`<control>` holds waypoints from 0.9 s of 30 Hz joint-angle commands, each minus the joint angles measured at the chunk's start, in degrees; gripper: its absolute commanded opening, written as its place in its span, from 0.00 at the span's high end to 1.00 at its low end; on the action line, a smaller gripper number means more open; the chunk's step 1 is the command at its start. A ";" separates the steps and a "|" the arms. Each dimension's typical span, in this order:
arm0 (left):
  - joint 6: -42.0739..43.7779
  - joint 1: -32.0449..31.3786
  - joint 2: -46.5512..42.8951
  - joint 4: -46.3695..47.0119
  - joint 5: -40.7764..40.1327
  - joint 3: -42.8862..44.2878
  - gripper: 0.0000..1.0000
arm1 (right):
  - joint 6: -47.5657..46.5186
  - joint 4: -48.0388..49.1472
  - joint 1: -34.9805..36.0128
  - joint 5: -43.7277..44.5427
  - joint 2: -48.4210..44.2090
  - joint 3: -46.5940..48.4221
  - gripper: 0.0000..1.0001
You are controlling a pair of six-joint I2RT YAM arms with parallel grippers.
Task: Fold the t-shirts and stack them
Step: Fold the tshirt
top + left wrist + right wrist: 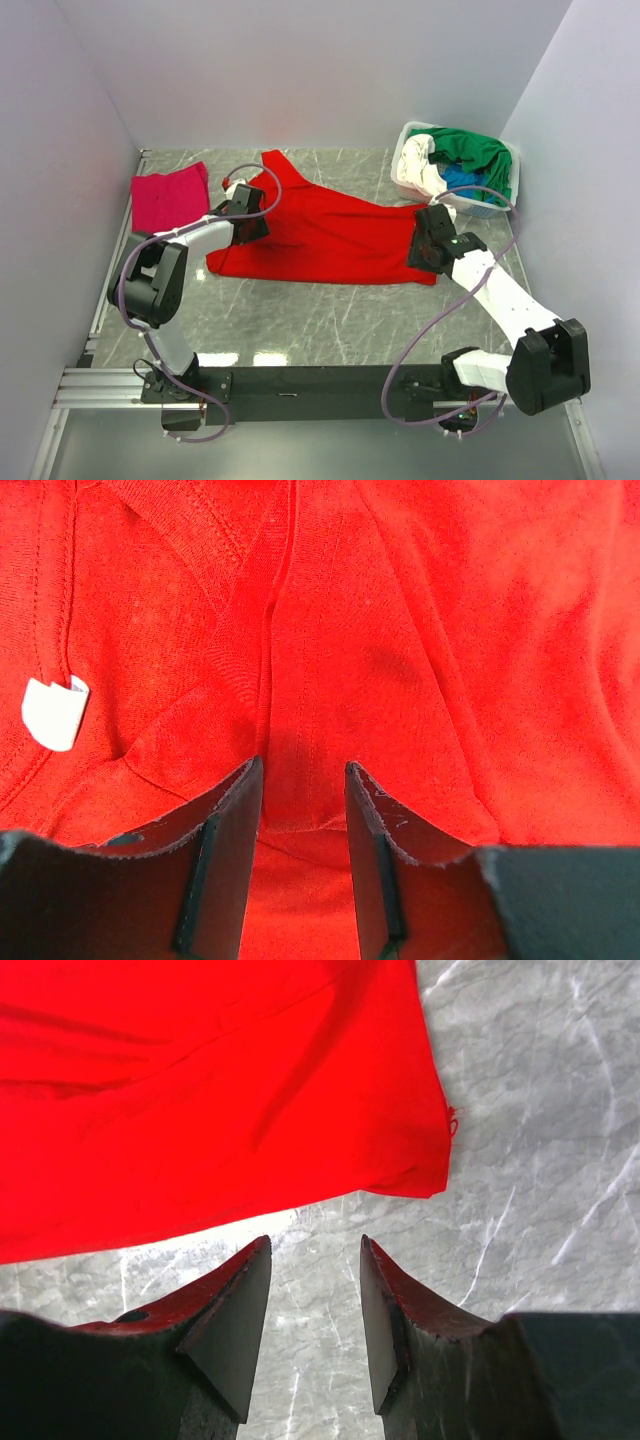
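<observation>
Fingers (pixel 225 860) of the left gripper (pixel 303 770) flank a raised fold in the bright red cloth t-shirt (pixel 330 235), which lies spread mid-table. They do not pinch it. On the right gripper (pixel 315 1245) the fingers stand apart over the bare grey marble table (pixel 540 1160), just beside the shirt's hem corner.

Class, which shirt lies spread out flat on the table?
The red shirt in the middle. The pink shirt on the left is folded small, and the others are heaped in the basket.

Bright red t-shirt (pixel 330 235), magenta shirt (pixel 168 197), grey marbled table (pixel 300 320), white basket (pixel 408 132)
</observation>
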 commanded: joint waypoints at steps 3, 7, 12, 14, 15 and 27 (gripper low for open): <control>0.22 -0.21 -1.08 0.46 -0.68 0.16 0.56 | 0.15 1.17 1.49 0.78 0.51 0.25 0.52; -0.05 -0.21 -0.47 0.02 -1.46 -0.02 0.55 | 0.15 0.82 1.84 1.22 0.86 0.43 0.52; -0.13 -0.21 -0.73 0.11 -1.82 -0.72 0.55 | 0.41 0.91 2.45 1.22 1.47 0.34 0.52; -0.22 -0.21 -0.73 -0.07 -2.08 -0.81 0.55 | 0.59 0.91 2.72 1.31 1.74 0.43 0.52; -0.31 -0.21 -0.73 0.02 -2.34 -1.16 0.55 | 0.59 0.82 2.89 1.48 1.83 0.60 0.52; -0.13 -0.21 0.50 2.04 0.46 -0.99 0.73 | 1.03 0.03 3.86 2.45 1.74 1.04 0.52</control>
